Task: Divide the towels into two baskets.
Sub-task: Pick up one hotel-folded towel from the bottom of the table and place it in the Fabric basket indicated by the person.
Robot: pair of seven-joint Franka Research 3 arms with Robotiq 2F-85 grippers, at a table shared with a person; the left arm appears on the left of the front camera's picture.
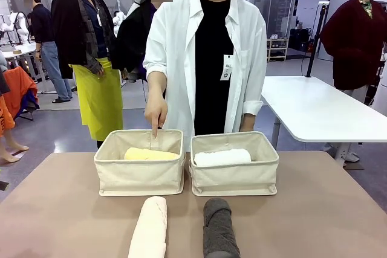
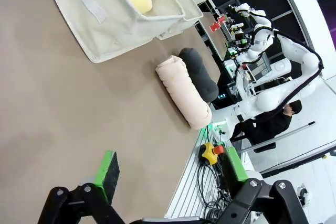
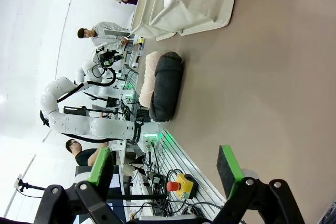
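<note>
Both released, left claw [image 2: 170,174] and right claw [image 3: 165,166]; cream towel [image 1: 149,229] at six o'clock could sag from an off-centre pinch.

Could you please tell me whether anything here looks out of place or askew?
Nothing stands out. The left basket holds the yellow towel, the right basket the white towel, both baskets upright. The cream towel and dark grey towel lie neatly rolled on the table before them.

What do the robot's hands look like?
The left gripper and right gripper look alike. Each has two black fingers built from bolted bars, and each finger is tipped with a flat green pad.
</note>
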